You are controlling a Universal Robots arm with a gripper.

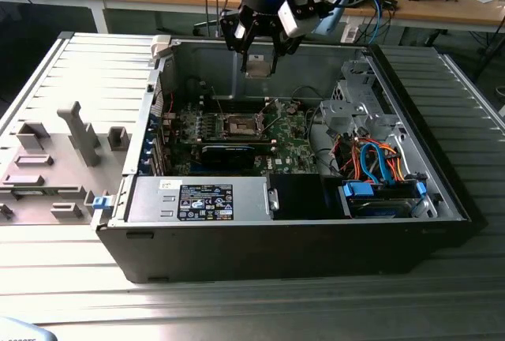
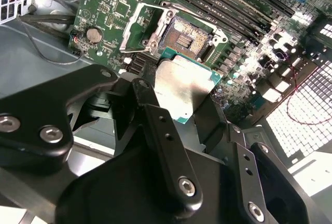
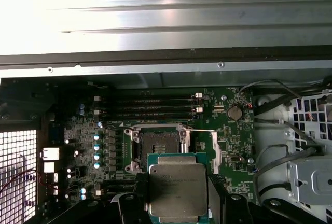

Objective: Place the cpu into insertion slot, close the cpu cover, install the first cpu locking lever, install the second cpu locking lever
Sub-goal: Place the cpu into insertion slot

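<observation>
Gripper (image 2: 179,105) clamps cpu (image 2: 184,81) above uncovered insertion slot (image 2: 184,35).

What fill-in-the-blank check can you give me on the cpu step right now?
1. The tool is shut on the ____.
2. It hangs ____ the slot, not touching the board.
3. The cover stands ____, leaving the slot bare.
Missing words: cpu; above; open.

Open computer case (image 1: 237,242) on ribbed table (image 1: 237,309), fingers (image 1: 243,41) clamped on the cpu (image 1: 259,65), high above the insertion slot (image 1: 241,125)
</observation>
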